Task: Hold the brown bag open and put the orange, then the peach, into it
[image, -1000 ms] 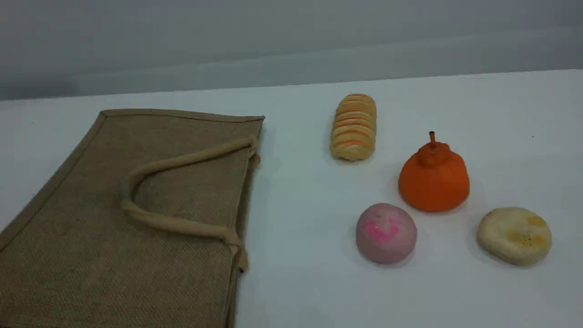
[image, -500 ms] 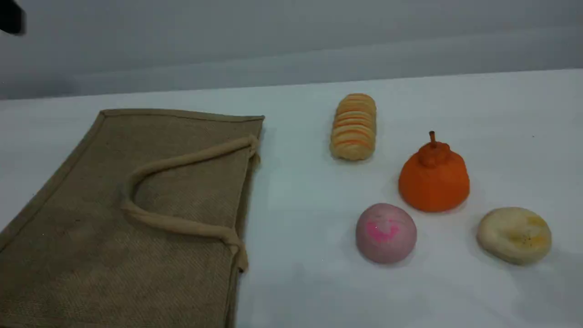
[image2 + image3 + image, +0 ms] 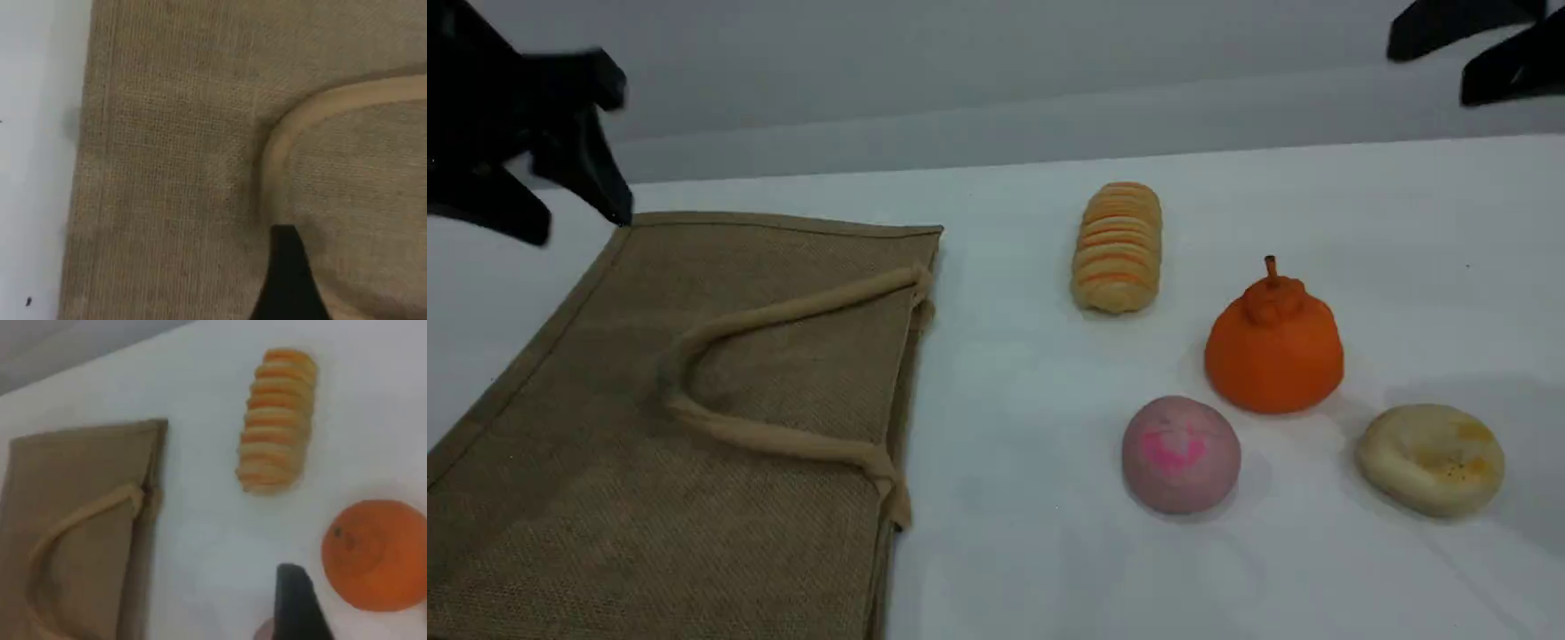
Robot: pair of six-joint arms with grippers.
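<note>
Plainly nothing has been picked up yet; the step in hand looks like the approach to the brown bag [image 3: 605, 427], before any holding open. It lies flat on the worktop [image 3: 1032, 551] with its mouth edge shut and turned toward the toy foods. Its upper handle [image 3: 783, 311] is looped back over the top panel.

The left arm [image 3: 507, 133] hangs above the bag's far left corner. The left jaws are spread wide with nothing between them, and the left wrist view looks down on burlap and the curve of the handle. The right arm [image 3: 1476, 44] is high and well off to the bag's right. The right jaws are likewise parted and empty.

The orange [image 3: 1274, 356] sits well to the right of the bag's mouth. The peach [image 3: 1181, 455] is nearer the bag than the orange and closer to the camera. A striped roll [image 3: 1119, 247] and a cream disc [image 3: 1430, 458] lie on that same side and should be left alone.

Next, I judge, the left jaws must go across to the bag's mouth side and take the handle or the upper lip. Lifting it would make a real gap there. Only then should the right jaws descend on the orange.
</note>
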